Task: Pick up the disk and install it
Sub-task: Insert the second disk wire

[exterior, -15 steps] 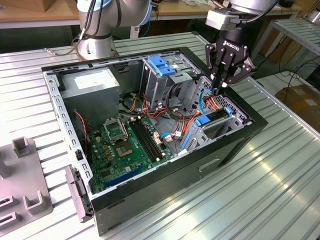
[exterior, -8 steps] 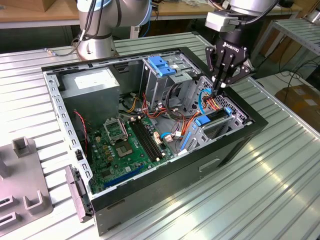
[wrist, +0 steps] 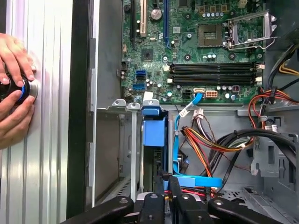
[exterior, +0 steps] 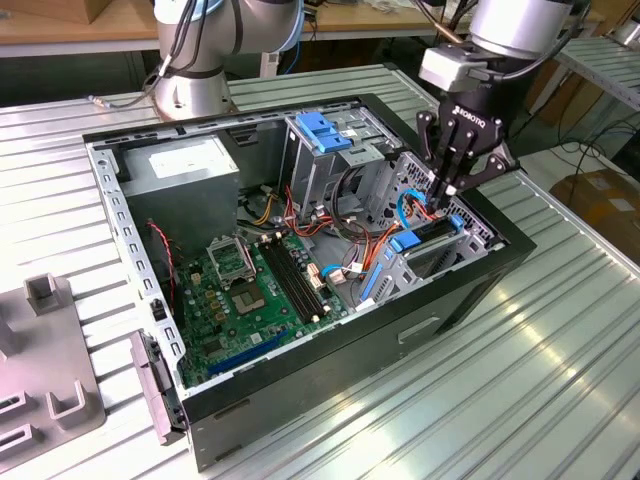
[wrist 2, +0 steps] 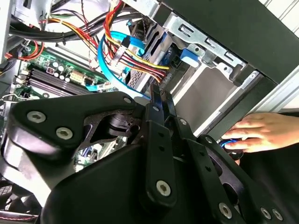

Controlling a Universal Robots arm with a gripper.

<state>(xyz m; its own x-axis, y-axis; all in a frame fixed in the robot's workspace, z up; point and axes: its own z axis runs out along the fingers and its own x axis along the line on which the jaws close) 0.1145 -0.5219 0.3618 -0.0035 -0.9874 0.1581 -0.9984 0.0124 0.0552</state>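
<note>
End effector (exterior: 443, 190), fingers pressed together, tips lowered into the open computer case (exterior: 300, 375) at the drive bay. The disk (exterior: 425, 240), blue-railed, sits in that bay just below the fingertips. Motherboard (exterior: 255, 290) lies beside the bay. A hand (wrist: 14, 88) holds a round knob on the desk (exterior: 540, 380) outside the case.

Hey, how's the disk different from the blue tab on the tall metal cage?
The disk sits low in a bay by the case wall; the blue tab tops the tall metal cage. The disk is long, dark between blue ends; the tab is one blocky piece. Both have bright blue plastic.
</note>
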